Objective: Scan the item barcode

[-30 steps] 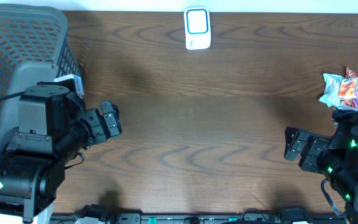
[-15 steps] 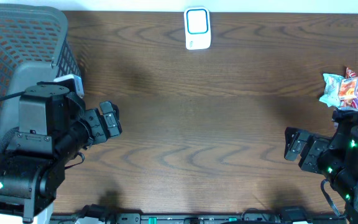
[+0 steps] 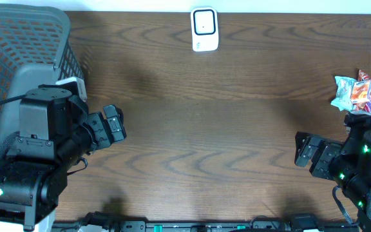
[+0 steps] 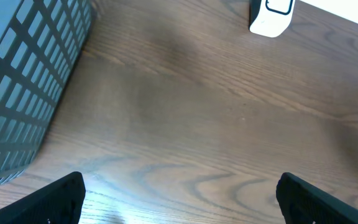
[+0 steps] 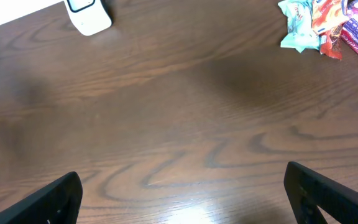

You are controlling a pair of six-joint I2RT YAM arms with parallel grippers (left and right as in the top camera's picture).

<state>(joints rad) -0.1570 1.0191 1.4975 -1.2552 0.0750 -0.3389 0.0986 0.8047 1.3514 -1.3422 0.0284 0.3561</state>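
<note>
Both grippers wide open, nothing held.
Left gripper (image 3: pixel 115 124) and right gripper (image 3: pixel 303 149) sit high over the table (image 3: pixel 224 129), well apart. Snack packets (image 3: pixel 359 92) piled at far right edge; white scanner (image 3: pixel 204 29) back-centre; basket (image 3: pixel 18 45) far left.

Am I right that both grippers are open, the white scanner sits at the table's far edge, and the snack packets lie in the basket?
No: the overhead view shows the snack packets on the table by the right arm, not in the basket. The left gripper and right gripper are open; the white scanner is at the far edge.
</note>
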